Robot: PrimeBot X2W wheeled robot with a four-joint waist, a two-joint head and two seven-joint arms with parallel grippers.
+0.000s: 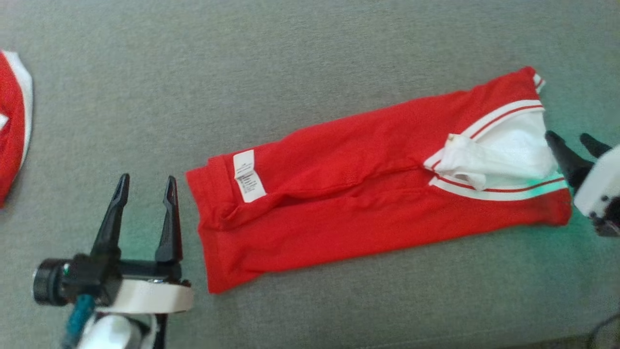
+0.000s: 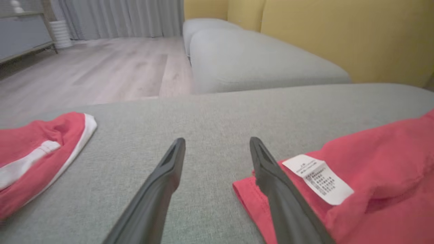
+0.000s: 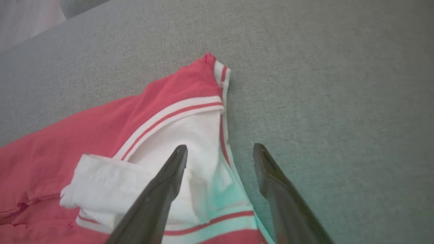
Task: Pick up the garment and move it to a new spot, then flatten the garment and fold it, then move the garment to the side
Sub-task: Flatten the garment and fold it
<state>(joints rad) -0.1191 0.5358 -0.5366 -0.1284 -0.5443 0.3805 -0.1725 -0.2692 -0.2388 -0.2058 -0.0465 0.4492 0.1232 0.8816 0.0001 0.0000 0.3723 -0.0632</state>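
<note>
Garment (image 1: 348,208) red; collar (image 1: 508,150) white, red-striped trim; label (image 1: 249,175) white, black print; cushion (image 1: 290,58) plain grey.

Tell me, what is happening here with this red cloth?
A two-armed robot is folding a red garment on a grey cushion. The garment lies in a long folded strip. Both pincers are open and hold nothing: the left pincer beside the label end, the right pincer at the white-trimmed end. A second red garment lies far left.
</note>
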